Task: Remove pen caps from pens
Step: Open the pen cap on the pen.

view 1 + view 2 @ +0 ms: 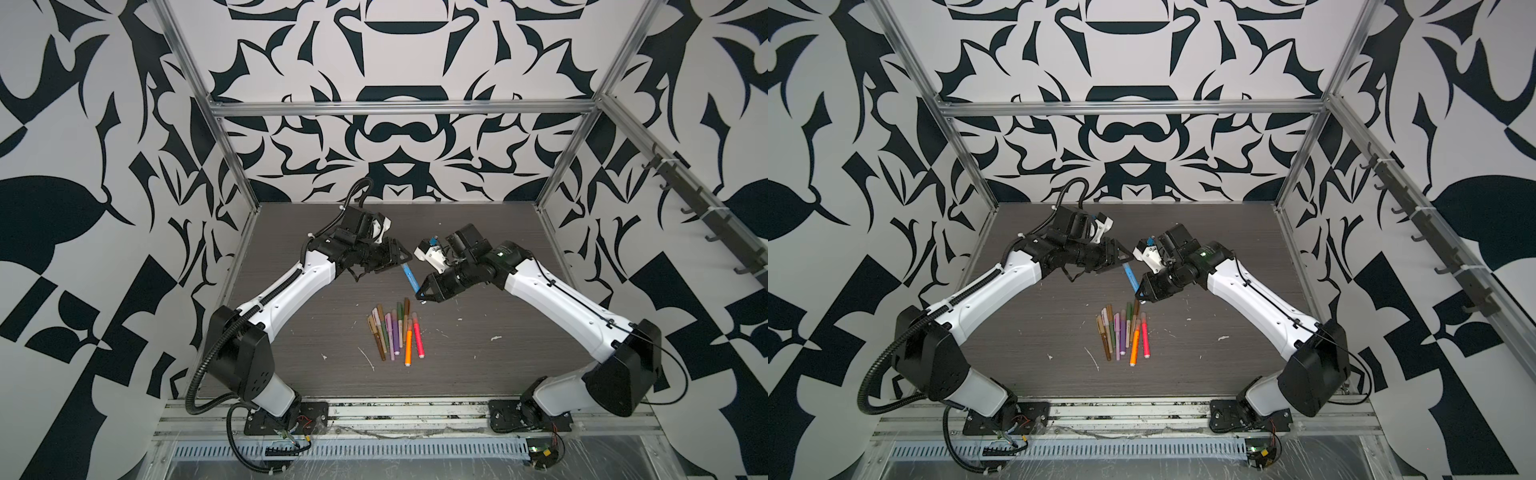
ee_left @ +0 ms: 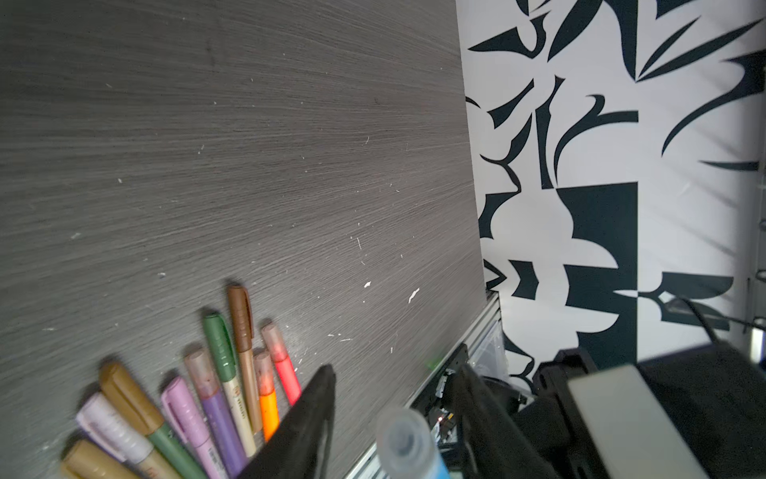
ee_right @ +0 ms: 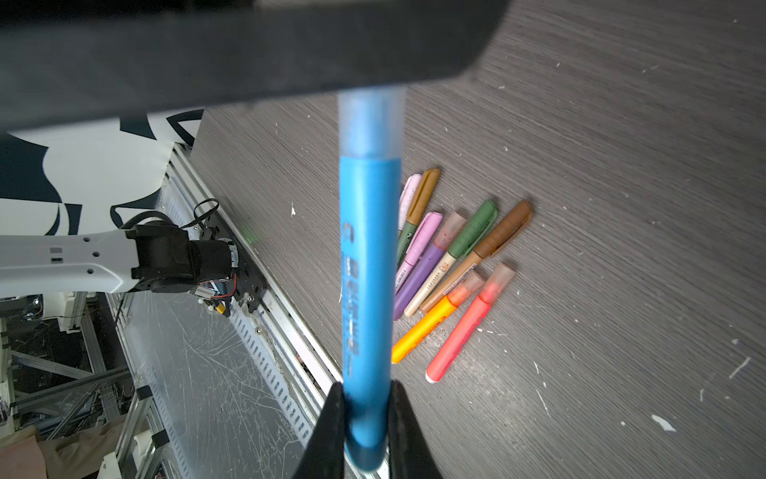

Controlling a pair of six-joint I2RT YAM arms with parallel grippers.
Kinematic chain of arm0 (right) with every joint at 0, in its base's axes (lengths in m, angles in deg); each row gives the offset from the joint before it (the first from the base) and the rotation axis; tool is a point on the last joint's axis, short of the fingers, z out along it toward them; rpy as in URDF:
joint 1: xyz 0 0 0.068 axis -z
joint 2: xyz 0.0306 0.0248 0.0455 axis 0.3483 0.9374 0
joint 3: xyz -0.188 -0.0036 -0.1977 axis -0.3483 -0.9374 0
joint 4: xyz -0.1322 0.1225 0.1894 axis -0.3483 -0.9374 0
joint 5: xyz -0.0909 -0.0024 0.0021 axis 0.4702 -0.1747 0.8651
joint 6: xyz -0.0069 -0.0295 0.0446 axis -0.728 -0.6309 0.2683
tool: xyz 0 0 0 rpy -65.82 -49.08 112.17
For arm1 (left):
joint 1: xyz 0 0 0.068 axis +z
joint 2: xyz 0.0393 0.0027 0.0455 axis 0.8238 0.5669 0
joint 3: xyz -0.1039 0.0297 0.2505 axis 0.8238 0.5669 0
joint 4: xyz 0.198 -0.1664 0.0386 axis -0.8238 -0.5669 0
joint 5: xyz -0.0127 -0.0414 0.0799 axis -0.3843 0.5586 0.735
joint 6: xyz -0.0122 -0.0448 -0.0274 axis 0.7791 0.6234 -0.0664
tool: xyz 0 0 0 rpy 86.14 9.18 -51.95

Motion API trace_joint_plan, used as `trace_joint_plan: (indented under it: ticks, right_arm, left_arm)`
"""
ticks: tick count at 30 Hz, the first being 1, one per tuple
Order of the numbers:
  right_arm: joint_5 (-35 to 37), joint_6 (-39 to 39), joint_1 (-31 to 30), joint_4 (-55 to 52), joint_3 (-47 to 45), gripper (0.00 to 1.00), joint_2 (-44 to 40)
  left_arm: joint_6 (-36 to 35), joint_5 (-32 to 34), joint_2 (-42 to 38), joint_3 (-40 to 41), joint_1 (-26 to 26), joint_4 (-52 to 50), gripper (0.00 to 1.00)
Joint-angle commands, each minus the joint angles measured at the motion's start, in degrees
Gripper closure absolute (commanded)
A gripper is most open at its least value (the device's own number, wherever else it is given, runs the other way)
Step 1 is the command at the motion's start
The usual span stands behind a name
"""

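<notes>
Right wrist view: your right gripper (image 3: 367, 414) is pinching the blue pen (image 3: 364, 257) at its butt end. The barrel runs straight out from those tips toward the left gripper (image 2: 396, 373). That one's fingers (image 2: 309, 419) stand spread to either side of the pen's frosted cap (image 2: 404, 435). The left wrist view shows a gap on both sides, so the cap is on and not clamped.

The other pens (image 1: 395, 332) lie fanned in a loose bunch on the table (image 1: 478, 249), just below the right gripper's tips on the side toward the arm bases. Those you can see wear their caps (image 3: 507, 224).

The table is dark grey wood grain, scuffed with white flecks (image 1: 496, 338). Black-and-white patterned walls (image 1: 395, 62) on an aluminium frame (image 1: 399, 109) close in the cell behind and to both sides of the grippers.
</notes>
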Motion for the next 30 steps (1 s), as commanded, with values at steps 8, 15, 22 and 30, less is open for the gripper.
trace_joint_plan:
  ticks: [8, 15, 22, 30]
  right_arm:
    - [4.8, -1.3, -0.3, -0.8, 3.7, 1.00, 0.3]
    - [6.4, -1.2, -0.2, -0.7, 4.6, 1.00, 0.9]
    - [5.5, 0.3, -0.2, 1.9, 4.5, 0.65, 1.2]
    - [3.8, 2.9, -0.2, 6.1, 4.2, 0.62, 2.5]
  left_arm:
    - [0.9, -0.2, 1.2, -2.4, -0.8, -1.0, 0.72]
    - [1.7, -2.0, 2.1, -3.5, -0.8, -0.1, 0.97]
    - [3.1, -3.1, 2.3, -4.0, -0.9, 1.0, 1.00]
    - [5.5, -4.5, 1.8, -3.3, -0.9, 3.9, 1.00]
